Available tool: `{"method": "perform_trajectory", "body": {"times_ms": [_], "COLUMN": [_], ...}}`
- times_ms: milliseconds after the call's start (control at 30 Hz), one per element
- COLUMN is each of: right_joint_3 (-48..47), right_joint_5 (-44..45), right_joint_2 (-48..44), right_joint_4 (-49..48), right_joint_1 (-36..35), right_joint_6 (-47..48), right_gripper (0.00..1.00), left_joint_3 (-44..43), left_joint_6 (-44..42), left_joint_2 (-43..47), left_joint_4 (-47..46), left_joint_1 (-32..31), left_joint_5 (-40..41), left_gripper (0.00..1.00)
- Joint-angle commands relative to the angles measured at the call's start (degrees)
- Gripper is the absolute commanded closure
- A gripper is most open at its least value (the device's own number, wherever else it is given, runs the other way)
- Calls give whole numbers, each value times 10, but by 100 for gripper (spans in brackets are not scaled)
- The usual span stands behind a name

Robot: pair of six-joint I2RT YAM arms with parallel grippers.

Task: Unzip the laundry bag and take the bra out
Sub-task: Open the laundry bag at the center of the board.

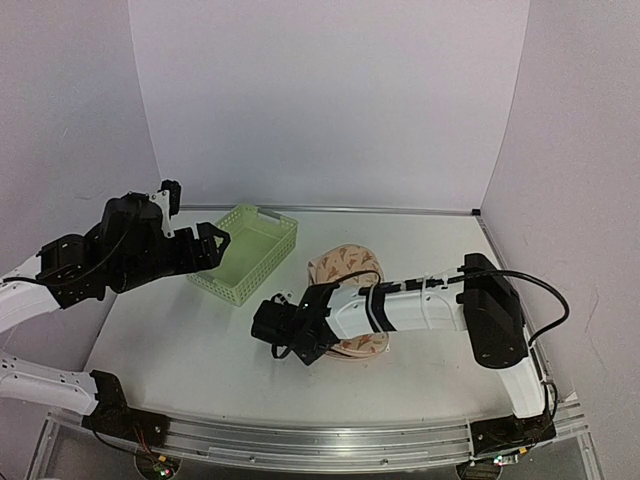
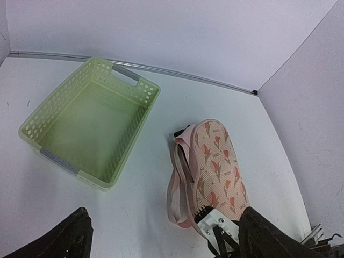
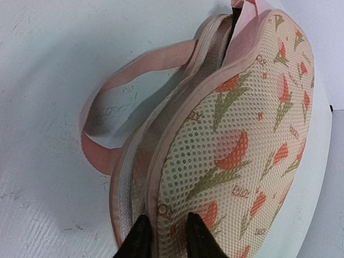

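Laundry bag point(image 2: 217, 161) lies flat at desk point(image 1: 200, 350) centre, right of basket point(image 2: 91, 118). Bra not visible; judged inside. Bag is soft, light mesh, likely to drag: pin it, pull at zip point(image 3: 137, 161). Right gripper point(image 3: 165, 236) jaws nearly closed astride near rim; grip unconfirmed. Left gripper point(image 1: 212, 248) jaws wide, empty.

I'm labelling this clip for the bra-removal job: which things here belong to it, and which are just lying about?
Belongs to the job:
- laundry bag
- right hand, closed on the bag's near edge
- bra, not clearly visible

Just lying about:
- green basket, empty, apart from the bag
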State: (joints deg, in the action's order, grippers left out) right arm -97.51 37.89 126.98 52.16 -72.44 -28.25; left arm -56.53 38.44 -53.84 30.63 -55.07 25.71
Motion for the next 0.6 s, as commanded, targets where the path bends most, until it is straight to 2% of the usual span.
{"method": "perform_trajectory", "body": {"times_ms": [0, 233, 567], "right_joint_3": [-24, -10, 72], "right_joint_5": [30, 34, 35], "right_joint_2": [-13, -51, -136], "right_joint_4": [8, 0, -69], "right_joint_1": [-4, -8, -6], "right_joint_6": [-6, -28, -76], "right_gripper": [84, 99, 100], "left_joint_3": [-2, -5, -13], "left_joint_6": [-8, -6, -7], "left_joint_2": [9, -3, -20], "left_joint_4": [-8, -9, -13], "left_joint_1": [3, 3, 3], "left_joint_5": [13, 9, 6], "left_gripper": [5, 5, 5]}}
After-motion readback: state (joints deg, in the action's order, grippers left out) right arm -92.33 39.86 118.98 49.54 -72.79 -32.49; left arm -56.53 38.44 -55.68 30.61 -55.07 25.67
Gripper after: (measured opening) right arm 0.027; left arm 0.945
